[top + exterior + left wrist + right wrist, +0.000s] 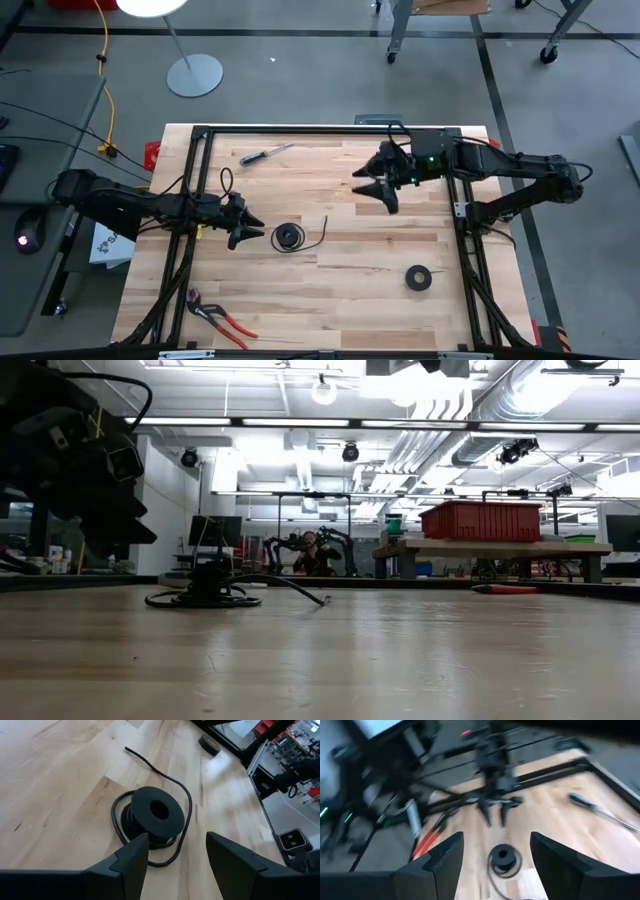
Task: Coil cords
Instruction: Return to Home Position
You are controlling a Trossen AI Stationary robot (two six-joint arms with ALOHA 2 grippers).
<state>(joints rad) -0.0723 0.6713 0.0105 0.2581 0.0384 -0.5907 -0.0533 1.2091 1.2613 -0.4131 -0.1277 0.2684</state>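
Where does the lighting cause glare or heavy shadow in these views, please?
Low view: ceiling lights flare white, leaving the left gripper and the cords as dark silhouettes. Left wrist view: a pale sheen lies on the table near the tape roll. High view: even light around the right gripper; only the round pedestal table top burns white.

- Wooden worktop, pale planks inside a black frame.
- Screwdriver lying near the far edge, toward the left.
- Black tape roll lying flat on the right half, toward the near edge.
- Red-handled pliers at the near left corner.
- Round grey pedestal table base on the floor beyond the worktop.
- Yellow cable trailing across the floor on the left.
- Red bin on a bench in the room behind.
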